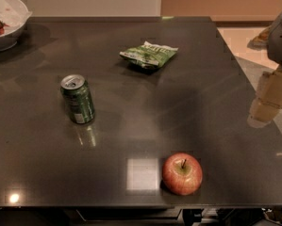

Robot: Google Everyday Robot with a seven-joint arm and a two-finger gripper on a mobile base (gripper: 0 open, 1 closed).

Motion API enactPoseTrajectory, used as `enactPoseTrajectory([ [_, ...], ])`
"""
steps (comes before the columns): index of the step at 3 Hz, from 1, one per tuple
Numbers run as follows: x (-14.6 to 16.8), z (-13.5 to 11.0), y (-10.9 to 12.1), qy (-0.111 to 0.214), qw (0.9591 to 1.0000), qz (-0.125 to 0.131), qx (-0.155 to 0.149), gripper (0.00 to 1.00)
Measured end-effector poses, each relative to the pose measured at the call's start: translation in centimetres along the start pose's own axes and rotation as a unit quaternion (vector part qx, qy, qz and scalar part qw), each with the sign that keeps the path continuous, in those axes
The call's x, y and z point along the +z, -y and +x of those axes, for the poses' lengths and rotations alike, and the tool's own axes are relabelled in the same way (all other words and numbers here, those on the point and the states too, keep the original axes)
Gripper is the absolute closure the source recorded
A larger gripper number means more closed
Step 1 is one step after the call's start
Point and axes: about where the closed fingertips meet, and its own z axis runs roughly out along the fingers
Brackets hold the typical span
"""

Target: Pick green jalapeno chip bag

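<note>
The green jalapeno chip bag (149,54) is a small crinkled green and white foil bag. It lies flat on the dark table (131,126), toward the far middle. My gripper (267,100) hangs at the right edge of the view, over the table's right side. It is well to the right of the bag and nearer to me, and touches nothing.
A green soda can (77,99) stands upright left of centre. A red apple (182,173) sits near the front edge. A white bowl (6,20) with food is at the far left corner. The table's right edge runs next to a light floor.
</note>
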Motion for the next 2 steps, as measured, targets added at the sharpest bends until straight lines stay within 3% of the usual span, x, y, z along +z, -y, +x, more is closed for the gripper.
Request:
enactPoseTrajectory([
  [2,0.12,-0.1,0.86,0.004,0.9999,0.008,0.007,0.0],
])
